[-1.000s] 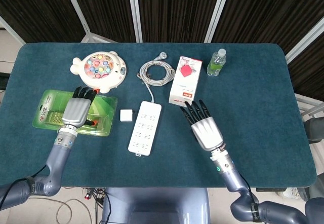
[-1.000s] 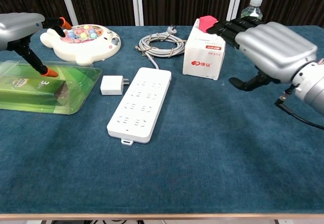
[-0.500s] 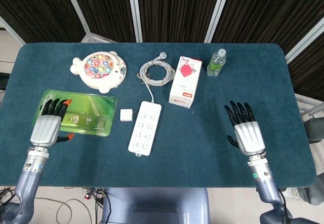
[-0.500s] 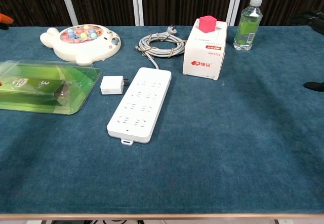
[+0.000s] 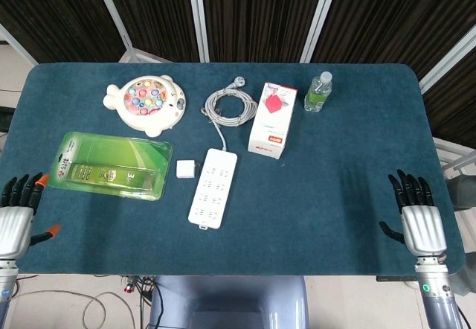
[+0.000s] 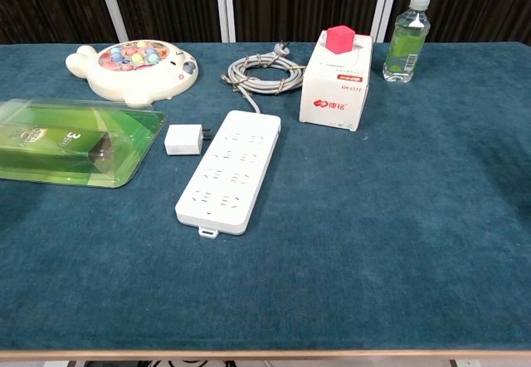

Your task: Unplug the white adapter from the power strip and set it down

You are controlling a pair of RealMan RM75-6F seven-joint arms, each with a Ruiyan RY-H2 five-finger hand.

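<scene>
One white adapter point(image 6: 182, 139) lay flat on the blue table point(image 6: 390, 234), just beside the left edge of the power strip point(image 6: 230, 168) near its far end, and none of the strip's sockets had anything plugged into them. Judged from that, the unplugging and the setting down were both done, and the task looked to be at its end. The strip's grey cord point(image 5: 230, 107) ran from its far end to a loose coil near the back of the table.

Further out stood a white box with a red cube on top point(image 6: 336, 79), a clear bottle point(image 6: 406, 27), a fish-shaped toy board point(image 6: 133, 70) and a green blister pack point(image 6: 70, 141) to the adapter's left.

Both hands sat well apart from the adapter, at the near corners of the table in the head view and out of the chest view. The left hand point(image 5: 15, 219) held nothing, its fingers spread; the right hand point(image 5: 419, 219) was likewise empty, with its fingers apart. The next move probably called for nothing more than keeping the arms clear of the table.
</scene>
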